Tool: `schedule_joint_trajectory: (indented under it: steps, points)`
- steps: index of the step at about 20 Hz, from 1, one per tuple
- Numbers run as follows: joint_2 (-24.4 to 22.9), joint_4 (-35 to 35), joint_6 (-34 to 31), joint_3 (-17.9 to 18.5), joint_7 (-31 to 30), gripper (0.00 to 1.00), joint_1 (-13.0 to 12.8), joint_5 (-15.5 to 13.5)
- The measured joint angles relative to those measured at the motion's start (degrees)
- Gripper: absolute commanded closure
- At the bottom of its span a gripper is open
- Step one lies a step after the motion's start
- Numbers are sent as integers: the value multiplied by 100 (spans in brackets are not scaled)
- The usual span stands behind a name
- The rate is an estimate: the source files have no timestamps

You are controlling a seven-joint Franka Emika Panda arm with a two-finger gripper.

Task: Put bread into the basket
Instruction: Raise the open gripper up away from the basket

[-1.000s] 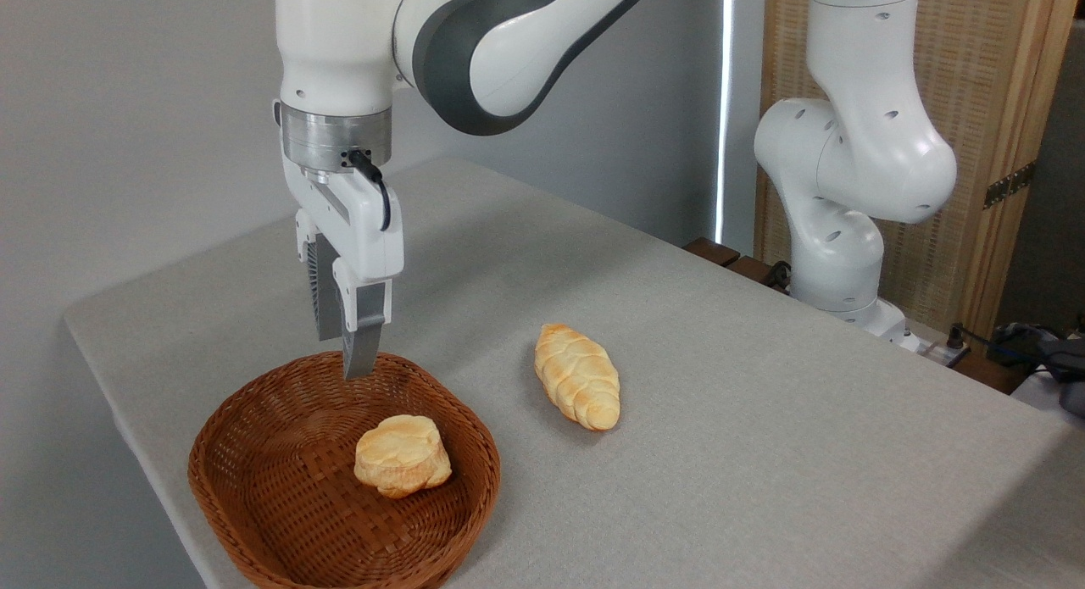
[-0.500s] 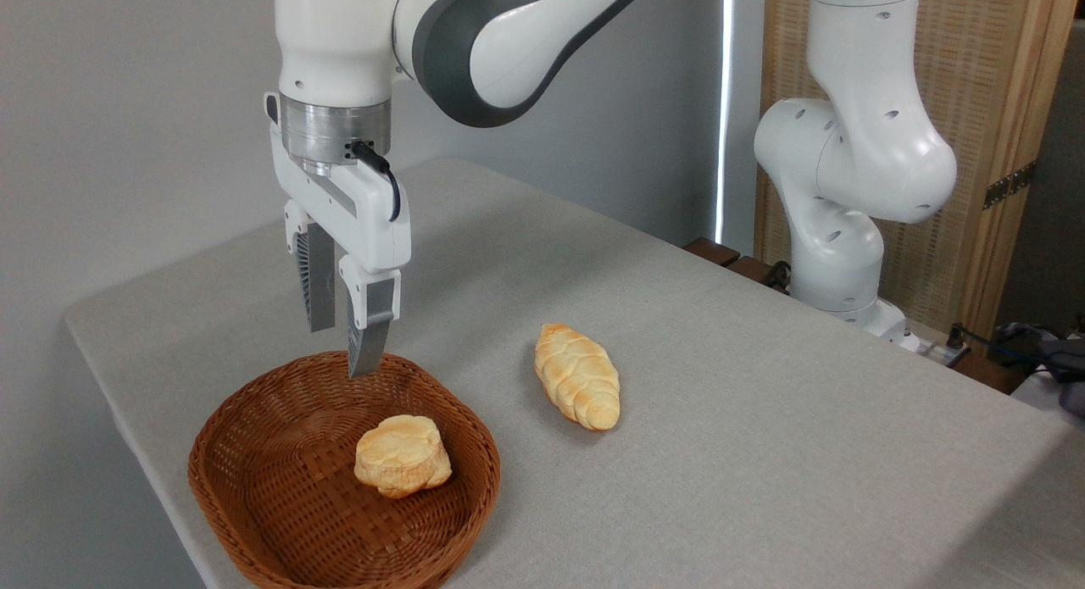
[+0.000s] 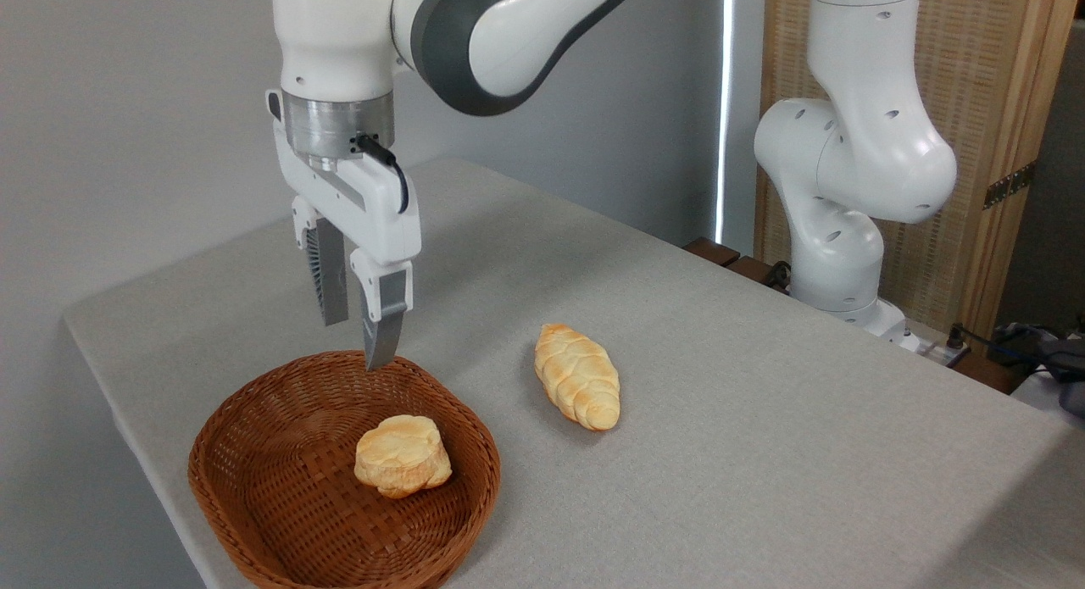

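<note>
The bread [image 3: 402, 455], a small roundish golden bun, lies inside the reddish-brown wicker basket [image 3: 254, 419] at the front left of the table, right of the basket's middle. My gripper [image 3: 360, 343] hangs above the basket's far rim, pointing down. Its two grey fingers stand a little apart with nothing between them, so it is open. The gripper is well above and behind the bun and touches neither it nor the basket.
A longer pale braided loaf [image 3: 577, 375] lies on the grey table [image 3: 763, 419] to the right of the basket. A second white robot arm stands at the table's far right edge, with a wooden screen behind it. The table's edge runs close by the basket's left side.
The gripper has risen and drifted slightly right above the basket's far rim, and its fingers have spread a little. The bun, basket and loaf stay where they were.
</note>
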Motion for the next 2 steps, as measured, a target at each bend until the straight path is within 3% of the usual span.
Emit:
schedule_joint_trajectory:
  steps: [2]
  points:
    - [-97,33,-422,0,0,0,0,29]
